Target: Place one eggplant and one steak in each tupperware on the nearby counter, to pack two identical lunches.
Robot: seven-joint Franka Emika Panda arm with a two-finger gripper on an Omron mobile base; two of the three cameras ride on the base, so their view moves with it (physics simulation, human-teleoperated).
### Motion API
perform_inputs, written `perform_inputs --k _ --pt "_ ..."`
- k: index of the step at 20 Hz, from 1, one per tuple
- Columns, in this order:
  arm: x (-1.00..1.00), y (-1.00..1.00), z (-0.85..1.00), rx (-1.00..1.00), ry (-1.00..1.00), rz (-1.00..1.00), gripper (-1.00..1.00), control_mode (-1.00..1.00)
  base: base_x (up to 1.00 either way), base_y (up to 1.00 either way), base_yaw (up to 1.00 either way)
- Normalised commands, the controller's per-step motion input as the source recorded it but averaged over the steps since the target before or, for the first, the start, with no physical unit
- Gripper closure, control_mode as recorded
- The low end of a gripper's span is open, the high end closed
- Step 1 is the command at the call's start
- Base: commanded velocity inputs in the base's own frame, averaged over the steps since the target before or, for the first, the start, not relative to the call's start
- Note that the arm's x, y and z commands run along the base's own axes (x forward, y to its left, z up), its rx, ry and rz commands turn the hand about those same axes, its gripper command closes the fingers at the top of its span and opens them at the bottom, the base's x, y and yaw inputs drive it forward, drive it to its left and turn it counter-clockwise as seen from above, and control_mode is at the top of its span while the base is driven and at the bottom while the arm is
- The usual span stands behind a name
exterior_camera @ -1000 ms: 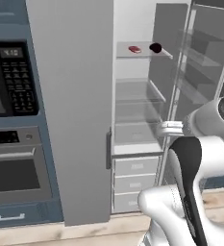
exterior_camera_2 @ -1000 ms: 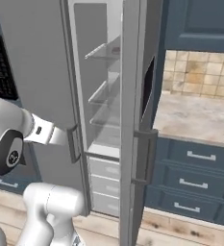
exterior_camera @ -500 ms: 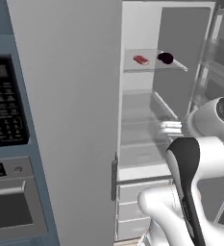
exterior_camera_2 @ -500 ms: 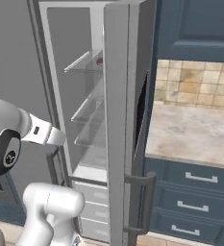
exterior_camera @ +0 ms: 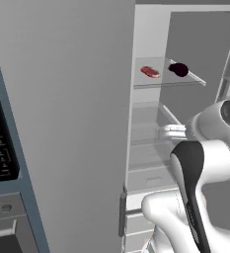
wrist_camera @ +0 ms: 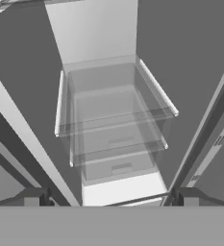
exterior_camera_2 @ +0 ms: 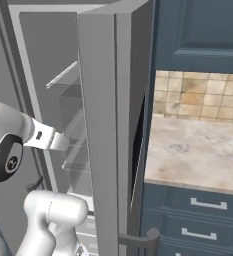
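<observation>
Jaws are standing spread wide with nothing between them; your gripper (wrist_camera: 111, 197) is looking into the open fridge at the lower glass shelves (wrist_camera: 114, 120). You're facing the wrong level: the steak (exterior_camera: 150, 71) and the eggplant (exterior_camera: 179, 69) are lying side by side, just apart, on the upper glass shelf (exterior_camera: 168, 79), well above the hand. Reaching them is going to mean climbing, I judge. The counter (exterior_camera_2: 200, 150) is waiting on the fridge's right side.
</observation>
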Motion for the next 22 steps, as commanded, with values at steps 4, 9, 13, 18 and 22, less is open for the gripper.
perform_inputs --k 4,9,13,18,22 --pt "0.00 0.00 0.00 0.00 0.00 0.00 -1.00 1.00 0.00 -0.47 -0.07" --pt "0.00 0.00 0.00 0.00 0.00 0.00 -1.00 1.00 0.32 -0.26 -0.10" --pt "-0.04 -0.08 0.50 0.00 -0.03 0.00 -1.00 -1.00 0.08 -0.12 -0.01" --pt "0.00 0.00 1.00 -0.04 0.00 -0.02 -1.00 -1.00 0.00 0.00 0.00" --pt "0.00 0.00 1.00 -0.07 0.00 0.00 -1.00 -1.00 0.00 0.00 0.00"
